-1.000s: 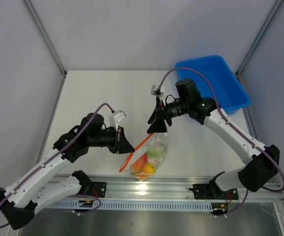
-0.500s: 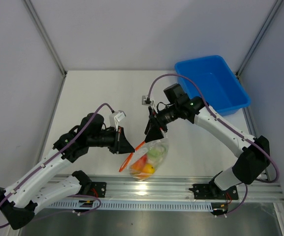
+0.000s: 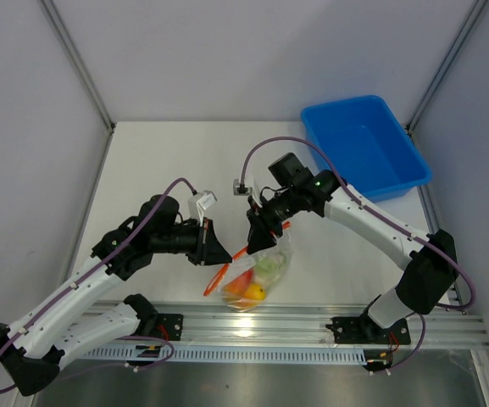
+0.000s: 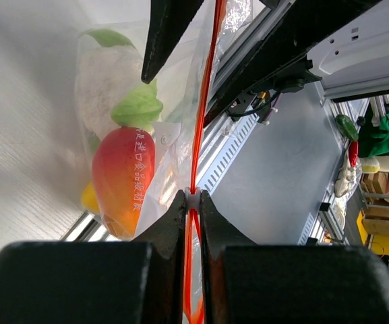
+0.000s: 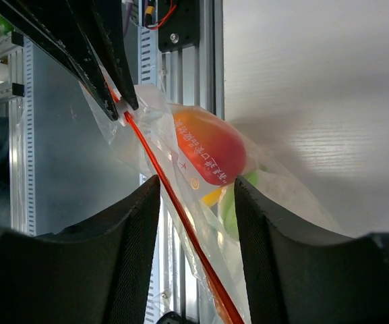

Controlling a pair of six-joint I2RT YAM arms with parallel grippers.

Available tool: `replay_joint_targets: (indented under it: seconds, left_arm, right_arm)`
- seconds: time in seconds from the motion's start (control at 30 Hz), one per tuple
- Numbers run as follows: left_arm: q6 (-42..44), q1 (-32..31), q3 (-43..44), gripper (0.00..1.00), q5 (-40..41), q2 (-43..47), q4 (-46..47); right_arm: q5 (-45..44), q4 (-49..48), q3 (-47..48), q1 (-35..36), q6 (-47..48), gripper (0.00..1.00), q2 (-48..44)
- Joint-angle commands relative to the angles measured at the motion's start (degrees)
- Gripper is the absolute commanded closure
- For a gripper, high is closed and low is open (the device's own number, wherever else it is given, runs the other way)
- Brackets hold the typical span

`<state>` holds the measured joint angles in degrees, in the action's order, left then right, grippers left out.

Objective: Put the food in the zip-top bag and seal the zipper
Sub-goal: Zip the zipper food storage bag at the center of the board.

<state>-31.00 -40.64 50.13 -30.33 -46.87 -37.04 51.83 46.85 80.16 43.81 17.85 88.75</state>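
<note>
The clear zip-top bag (image 3: 271,254) hangs near the table's front edge with the food inside: a red-orange piece (image 4: 123,172), a white-and-green lump (image 4: 116,84) and a yellow piece (image 3: 255,292). My left gripper (image 4: 192,200) is shut on the orange-red zipper (image 4: 204,101) at its near end. My right gripper (image 5: 197,226) stands open astride the same zipper (image 5: 155,162) farther along, one finger on each side of the bag's mouth and the strip running slantwise through the gap. In the top view the left gripper (image 3: 224,257) and right gripper (image 3: 258,242) face each other closely over the bag.
A blue bin (image 3: 367,144) stands at the back right of the table. The aluminium rail (image 3: 312,326) with the arm bases runs along the front edge just below the bag. Grey walls close in the table on three sides.
The right arm has swung left and down to the bag's mouth, and its jaws have narrowed around the zipper. The left gripper has held still on the strip.
</note>
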Motion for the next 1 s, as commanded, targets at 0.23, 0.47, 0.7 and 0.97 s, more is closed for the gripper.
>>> replay_joint_targets:
  seconds: [0.23,0.47,0.7,0.97]
  left_arm:
    - [0.24,-0.05,2.08,0.99,0.79,-0.41,-0.93]
    - [0.24,-0.05,1.99,0.99,4.75,1.52,-3.92]
    - [0.24,-0.05,3.04,0.99,8.09,2.92,-6.73]
    - [-0.02,-0.05,3.04,0.99,10.72,3.89,-8.58]
  right_arm:
    - [-3.58,0.88,2.46,0.40,0.70,0.99,-0.16]
    - [-9.03,-2.46,0.97,0.05,-3.25,1.00,-1.20]
    - [-14.03,-7.99,-3.51,-2.76,-8.87,1.00,-5.50]
    - [-20.89,-13.45,-9.93,-5.93,-14.85,1.00,-11.31]
